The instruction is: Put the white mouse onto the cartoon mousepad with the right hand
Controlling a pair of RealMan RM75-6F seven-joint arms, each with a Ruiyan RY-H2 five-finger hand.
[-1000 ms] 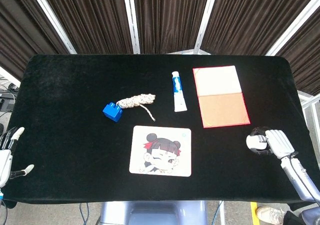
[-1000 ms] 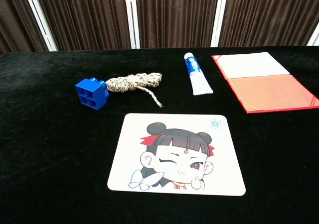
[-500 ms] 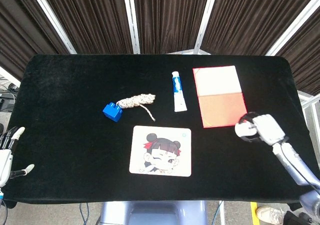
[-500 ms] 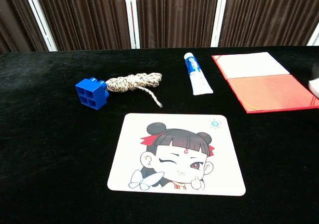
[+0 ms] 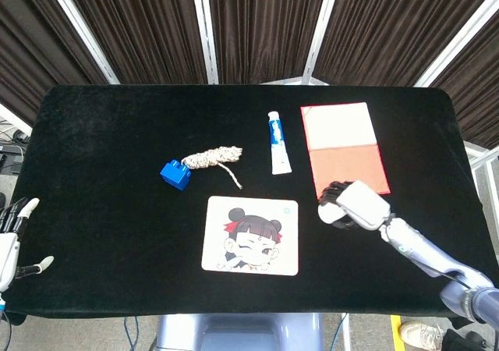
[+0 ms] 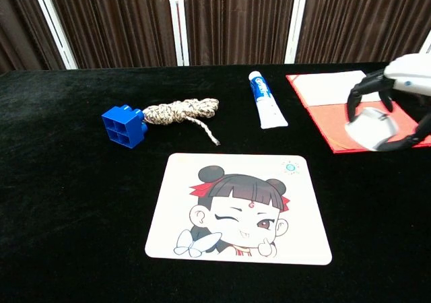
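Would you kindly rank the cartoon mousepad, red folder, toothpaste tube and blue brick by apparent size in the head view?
1. Cartoon mousepad and red folder: look about alike, so no ranking between them.
2. Toothpaste tube.
3. Blue brick, smallest.

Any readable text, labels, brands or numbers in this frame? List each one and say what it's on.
None can be read.
Toothpaste tube: blue printing along it, too blurred to read in either view.
Cartoon mousepad: a winking girl's face and a small blue emblem at its top right corner, no legible words.
Red folder, blue brick, white mouse: no markings visible.
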